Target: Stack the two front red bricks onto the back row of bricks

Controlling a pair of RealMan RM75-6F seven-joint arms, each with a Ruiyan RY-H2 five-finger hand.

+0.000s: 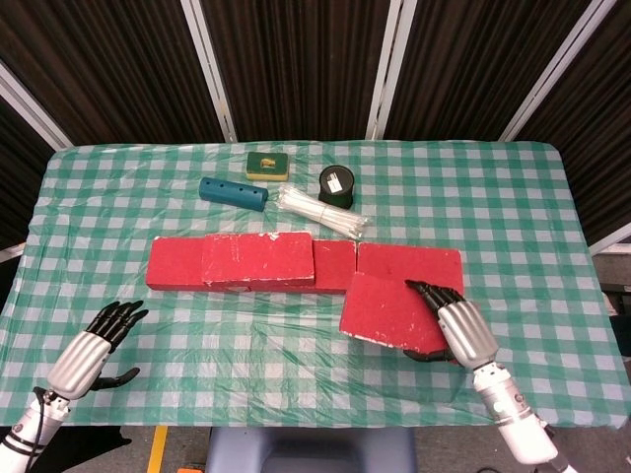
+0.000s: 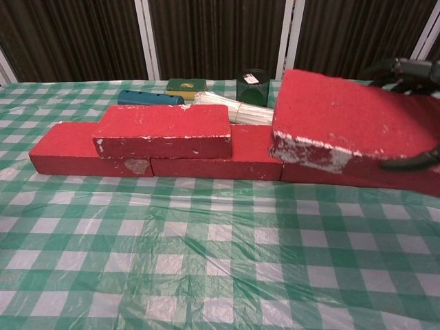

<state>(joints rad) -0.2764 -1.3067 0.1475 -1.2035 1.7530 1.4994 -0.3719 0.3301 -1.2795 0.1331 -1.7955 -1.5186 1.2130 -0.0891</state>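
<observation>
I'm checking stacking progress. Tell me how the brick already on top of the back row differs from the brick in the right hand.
The stacked brick lies flat on the left part of the back row, with no hand touching it; the held brick is in the air, tilted, gripped by the right hand. The stacked brick lines up with the row; the held brick sits skewed to it. Both are red with white scuffed edges.

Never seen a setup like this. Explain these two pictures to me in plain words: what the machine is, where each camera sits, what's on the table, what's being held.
It is a two-armed robot with humanlike hands at a checked table. One camera looks down from its head, the other forward from its chest. The right hand grips a red brick, lifted above the tablecloth. The left hand is open and holds nothing. A back row of red bricks already carries one stacked brick. Behind lie a teal block, a sponge, a dark cup and white sticks.
</observation>
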